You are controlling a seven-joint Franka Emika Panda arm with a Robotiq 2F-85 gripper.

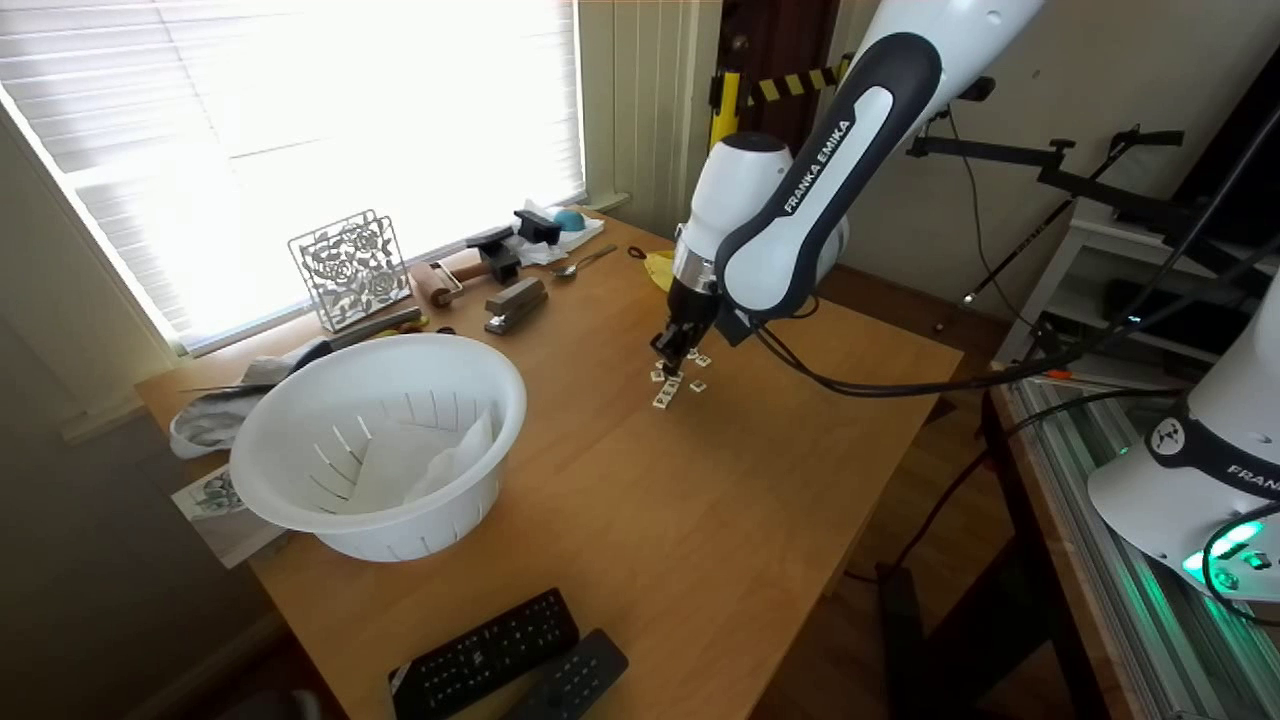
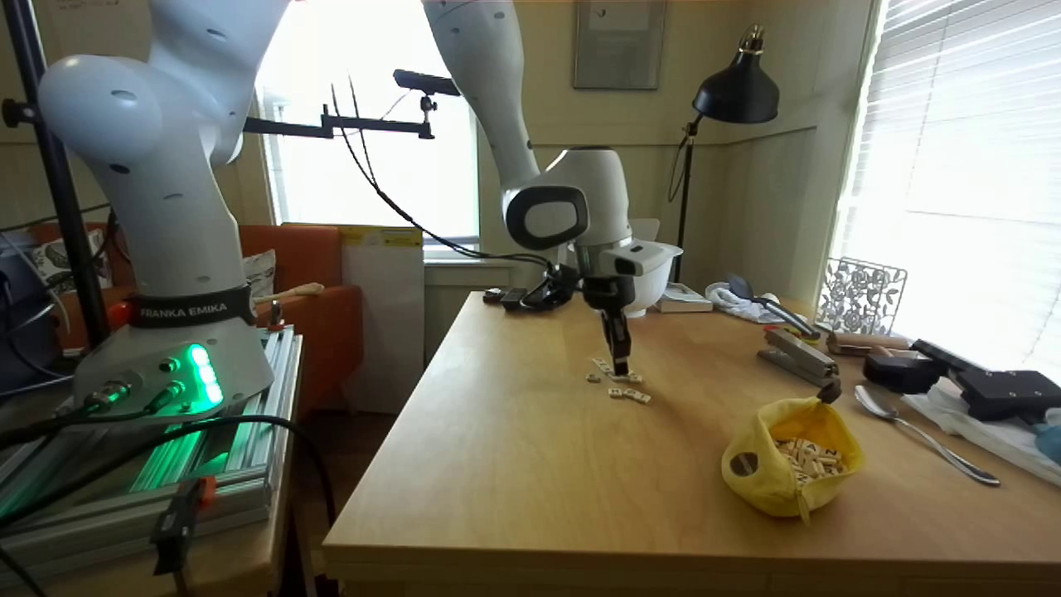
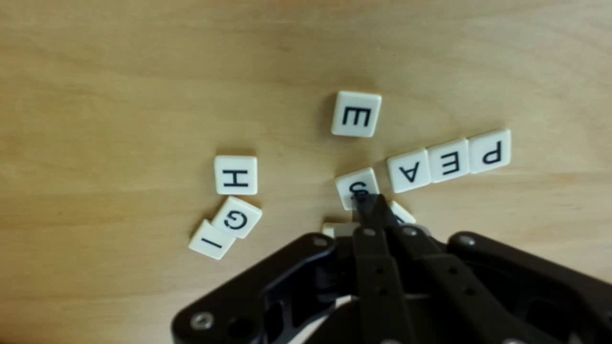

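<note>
Wrist view, right of centre: the S tile (image 3: 354, 184) lies partly hidden under the tip of the tool (image 3: 374, 200), whose jaws press together with nothing between; contact cannot be told. So narrow a tip presumably suits such a crowded spot. Further right, the row of P, E and A tiles (image 3: 448, 160) sits edge to edge, seemingly so the letters read together. Lower right in an exterior view, a yellow bag (image 2: 767, 489) gapes on the desk (image 2: 514, 464), perhaps keeping spare tiles (image 2: 811, 458) reachable.

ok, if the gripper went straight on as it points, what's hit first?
Likely the S tile; the shut gripper partly covers it in the wrist view, but depth is unclear.
</note>
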